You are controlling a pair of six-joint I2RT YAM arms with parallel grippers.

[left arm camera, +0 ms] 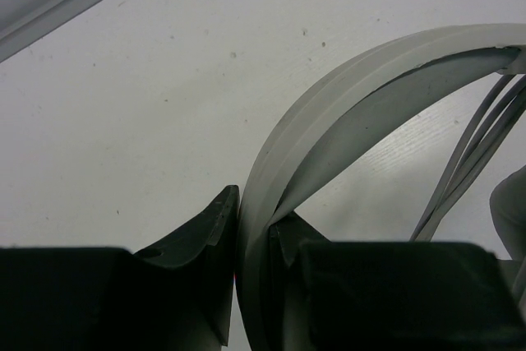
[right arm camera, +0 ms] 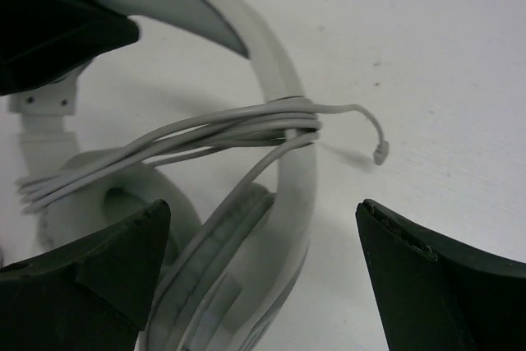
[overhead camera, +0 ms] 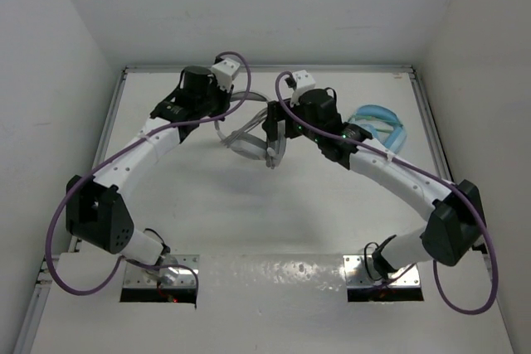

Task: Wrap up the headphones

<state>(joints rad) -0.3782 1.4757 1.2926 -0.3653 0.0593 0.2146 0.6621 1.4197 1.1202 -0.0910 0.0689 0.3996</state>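
Left tool [left arm camera: 253, 232]: clamped edge-on onto the grey headband [left arm camera: 353, 80] of the headphones [overhead camera: 242, 140], which are over the far half of the table [overhead camera: 207, 221], between the two arms. The band looks stiff, light and smooth, and could slide unless pinched flat.

Cable [right arm camera: 205, 131]: thin and limp, probably springy. Several loops are bundled across the band, with the plug end [right arm camera: 380, 154] sticking out free. Best hold, as judged: close to that loose end.

Right tool [right arm camera: 263, 228]: jaws wide, above the ear cup [right arm camera: 218, 285], holding nothing.

Light blue headphones [overhead camera: 377, 122]: further right, apart.
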